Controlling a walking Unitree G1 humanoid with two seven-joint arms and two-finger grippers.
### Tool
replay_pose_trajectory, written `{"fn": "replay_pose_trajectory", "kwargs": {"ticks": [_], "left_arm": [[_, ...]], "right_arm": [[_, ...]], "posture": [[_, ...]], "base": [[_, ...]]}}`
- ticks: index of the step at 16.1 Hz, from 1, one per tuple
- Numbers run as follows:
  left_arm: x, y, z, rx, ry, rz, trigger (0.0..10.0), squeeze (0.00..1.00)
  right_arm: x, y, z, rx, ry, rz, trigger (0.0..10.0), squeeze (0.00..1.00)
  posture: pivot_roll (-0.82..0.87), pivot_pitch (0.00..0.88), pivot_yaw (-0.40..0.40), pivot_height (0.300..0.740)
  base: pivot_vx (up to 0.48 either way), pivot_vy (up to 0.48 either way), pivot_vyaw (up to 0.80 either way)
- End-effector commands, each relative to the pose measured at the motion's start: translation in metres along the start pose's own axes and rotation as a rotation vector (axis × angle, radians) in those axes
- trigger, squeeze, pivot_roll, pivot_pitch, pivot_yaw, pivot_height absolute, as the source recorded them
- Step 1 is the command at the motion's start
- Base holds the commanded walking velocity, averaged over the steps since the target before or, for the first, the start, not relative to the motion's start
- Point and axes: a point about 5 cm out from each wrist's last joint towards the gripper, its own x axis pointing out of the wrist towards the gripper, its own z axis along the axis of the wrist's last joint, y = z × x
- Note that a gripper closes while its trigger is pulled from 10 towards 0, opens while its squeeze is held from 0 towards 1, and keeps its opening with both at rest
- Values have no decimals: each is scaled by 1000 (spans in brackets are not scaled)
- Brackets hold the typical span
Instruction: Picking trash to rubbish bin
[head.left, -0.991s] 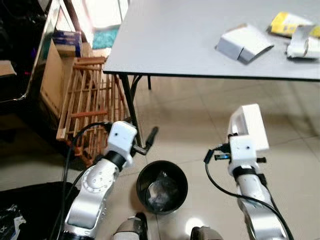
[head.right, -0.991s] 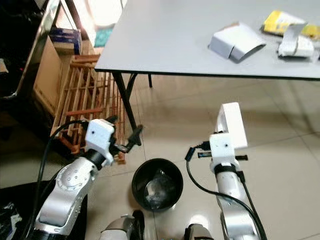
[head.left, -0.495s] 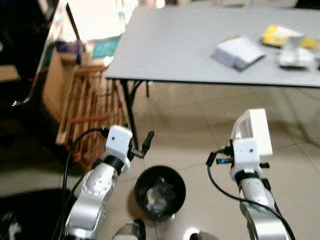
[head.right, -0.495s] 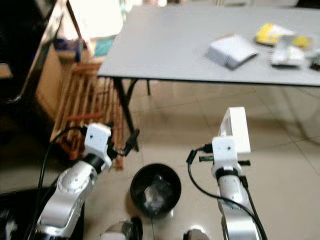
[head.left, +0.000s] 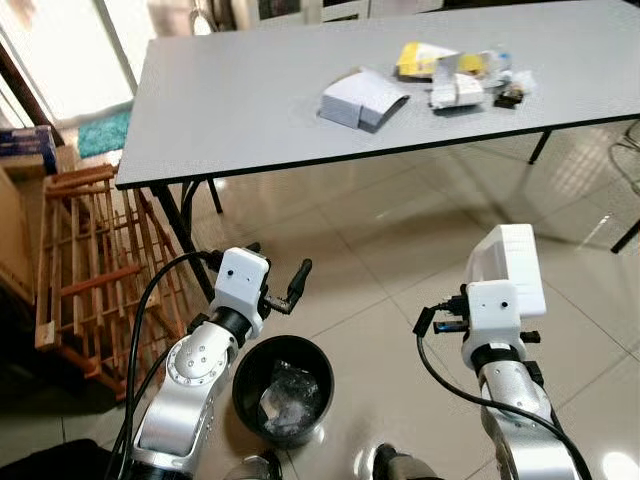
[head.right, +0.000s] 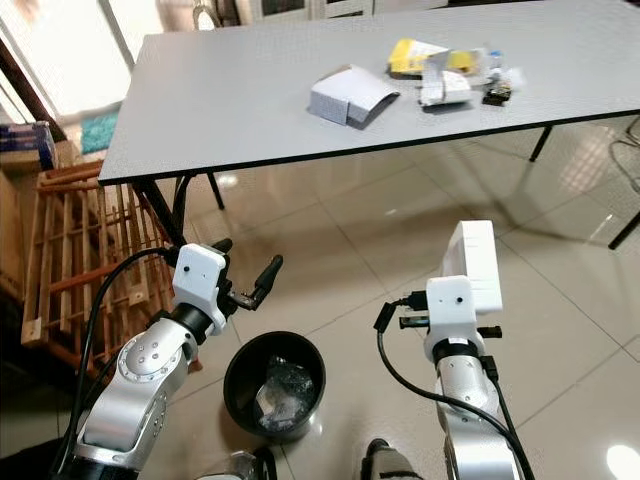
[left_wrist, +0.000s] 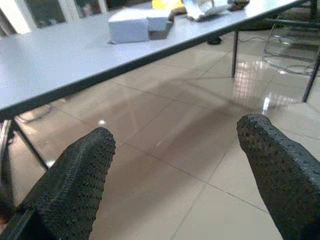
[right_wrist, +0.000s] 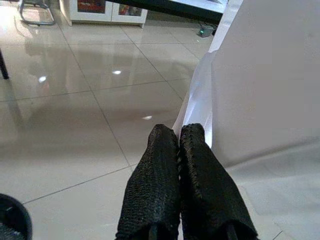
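A black round bin stands on the tiled floor between my arms, with crumpled clear plastic inside. My left gripper hovers open at about table height, its fingers wide apart with nothing between them. My right gripper is shut on the edge of a white carton, held upright to the right of the bin. On the grey table lie a white box, a yellow packet and crumpled wrappers.
A wooden slatted rack leans at the left beside the table's black leg. Another table leg stands at the far right. Open tiled floor stretches under and before the table.
The whole picture has shifted: the camera now looks further right and more of the table shows. Both arms keep their pose, and the right gripper still holds the white carton.
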Motion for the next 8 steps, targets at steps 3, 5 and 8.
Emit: {"fn": "replay_pose_trajectory", "kwargs": {"ticks": [3, 5, 8], "left_arm": [[-5, 2, -6, 34, 44, -35, 10000, 0], [-5, 1, -5, 29, 34, -32, 10000, 0], [-7, -1, -7, 5, 38, -36, 10000, 0]], "right_arm": [[2, 5, 6, 10, -4, 20, 10000, 0], [1, 6, 6, 13, -1, 21, 10000, 0], [2, 6, 5, 9, 5, 25, 10000, 0]], "posture": [[-28, 142, 65, 740], [-27, 145, 66, 740], [-27, 149, 64, 740]], "base": [[160, 0, 0], [480, 0, 0], [141, 0, 0]]}}
